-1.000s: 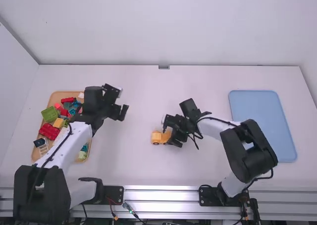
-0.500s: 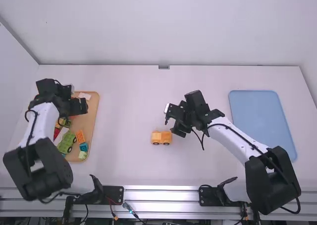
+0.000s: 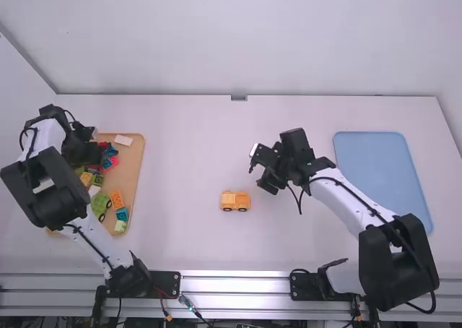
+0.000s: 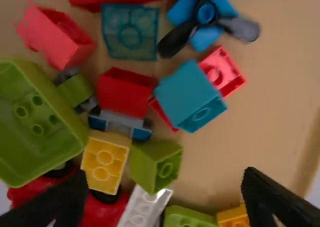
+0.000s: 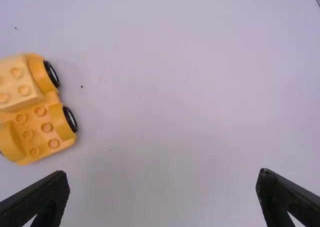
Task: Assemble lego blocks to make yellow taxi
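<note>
The left gripper (image 3: pixel 92 153), fingers apart, has shifted left over the tan tray (image 3: pixel 131 173) of loose blocks (image 3: pixel 117 199). The right gripper (image 3: pixel 258 173), also spread, has drawn slightly away from the yellow block car (image 3: pixel 235 201) standing mid-table.

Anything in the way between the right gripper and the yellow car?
Nothing visible is: the open right gripper is just right of the yellow car on the table, and the tray lies farther left.

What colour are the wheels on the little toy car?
Black with pale centres, seen best in the right wrist view.
</note>
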